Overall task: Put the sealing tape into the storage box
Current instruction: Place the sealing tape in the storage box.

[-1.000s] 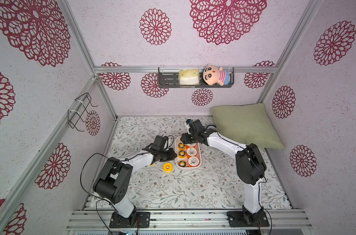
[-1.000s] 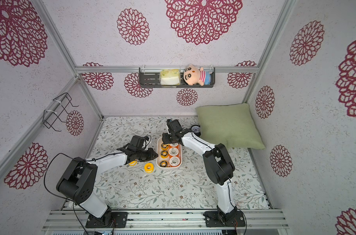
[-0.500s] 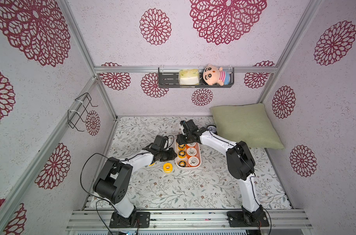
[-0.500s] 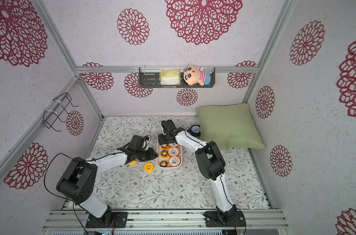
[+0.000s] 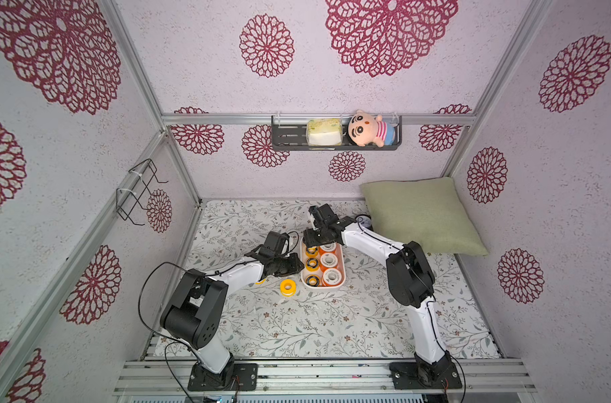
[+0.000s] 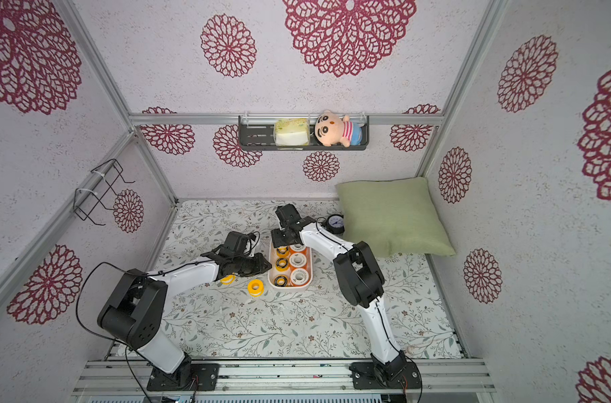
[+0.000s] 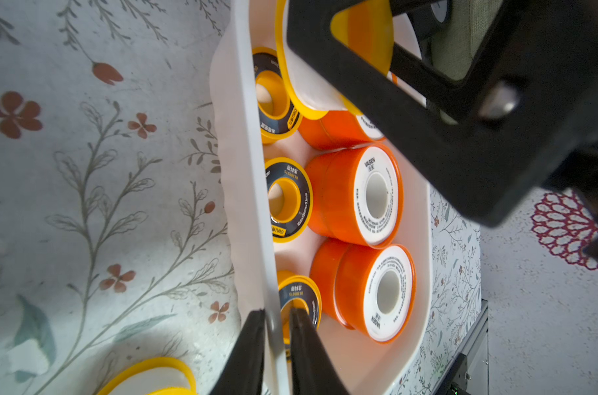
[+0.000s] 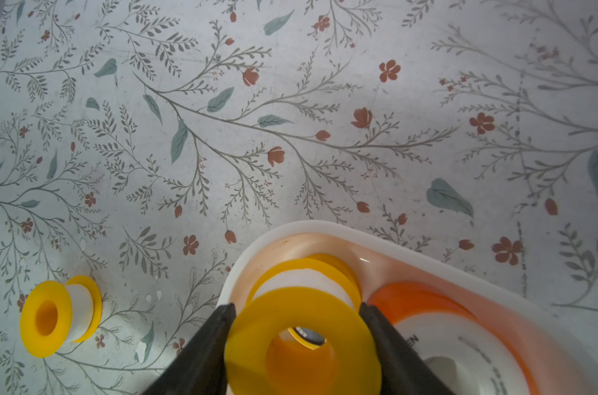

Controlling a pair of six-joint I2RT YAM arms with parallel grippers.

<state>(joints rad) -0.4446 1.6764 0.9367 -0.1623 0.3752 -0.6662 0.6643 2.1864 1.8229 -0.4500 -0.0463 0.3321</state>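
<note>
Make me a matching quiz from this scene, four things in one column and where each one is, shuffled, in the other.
1 left gripper
2 right gripper
3 loose yellow spool
4 alarm clock

A on the table beside the storage box
B beside the green pillow
C jaws pinching the storage box wall
D jaws around a held spool above the box

Pairs: 1-C, 2-D, 3-A, 4-B

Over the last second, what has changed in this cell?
The right arm swung toward the robot's left, elbow included, bringing the right hand and its yellow spool over the far end of the storage box. Nothing was visibly grasped or released. The left hand stayed clamped on the box wall, and the loose spool beside the box stayed put.
</note>
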